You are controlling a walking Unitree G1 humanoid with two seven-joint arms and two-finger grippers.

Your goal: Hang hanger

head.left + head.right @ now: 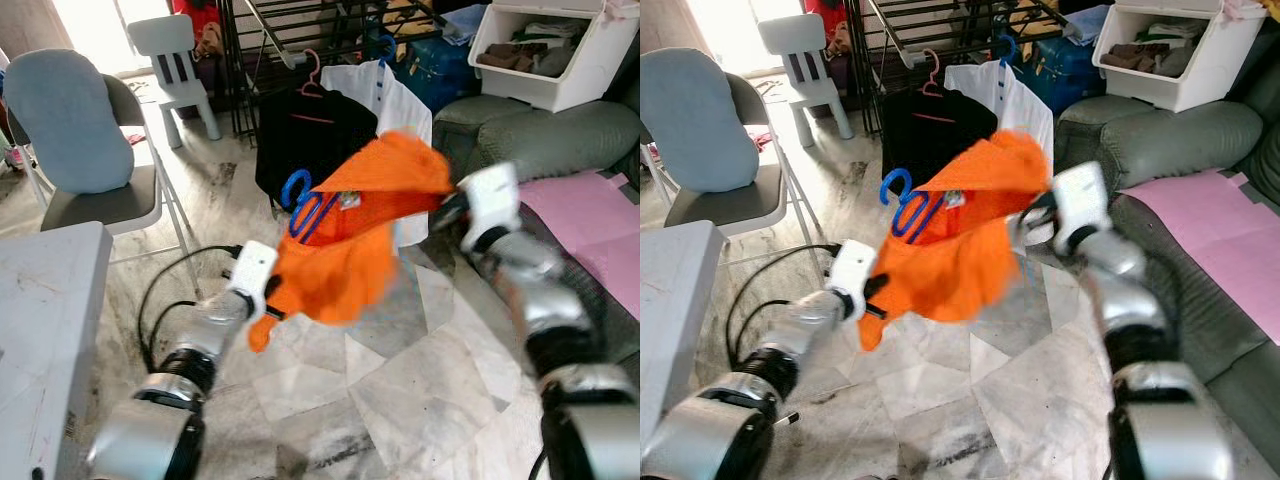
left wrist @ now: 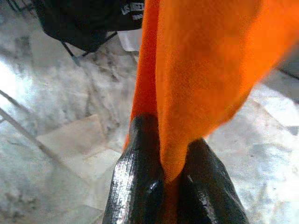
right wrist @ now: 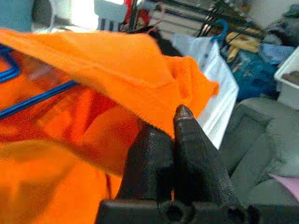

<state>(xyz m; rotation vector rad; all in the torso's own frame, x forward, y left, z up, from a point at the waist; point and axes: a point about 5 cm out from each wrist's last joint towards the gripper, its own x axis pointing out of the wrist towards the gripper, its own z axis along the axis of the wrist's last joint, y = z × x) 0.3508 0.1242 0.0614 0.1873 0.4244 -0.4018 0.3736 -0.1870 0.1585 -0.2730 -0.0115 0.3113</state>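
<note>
The left gripper was clamped on a lower fold of the orange shirt, its two black fingers pinching the cloth between them. The right gripper was closed on the shirt's upper edge, near the shoulder, with the fabric draped over its fingertips. Between the two arms the shirt hung spread in the air above the marble floor. A blue hanger sat inside the shirt's neck opening, its hook poking out on the robot's left side; the hanger looked slightly blurred, so how it lay within the cloth was hard to tell.

Behind the shirt stood a dark metal clothes rack, with a black garment on a pink hanger and a white shirt hanging from it. A folding chair with a pale blue cushion stood to the left, a white storage bin and a grey sofa to the right.
</note>
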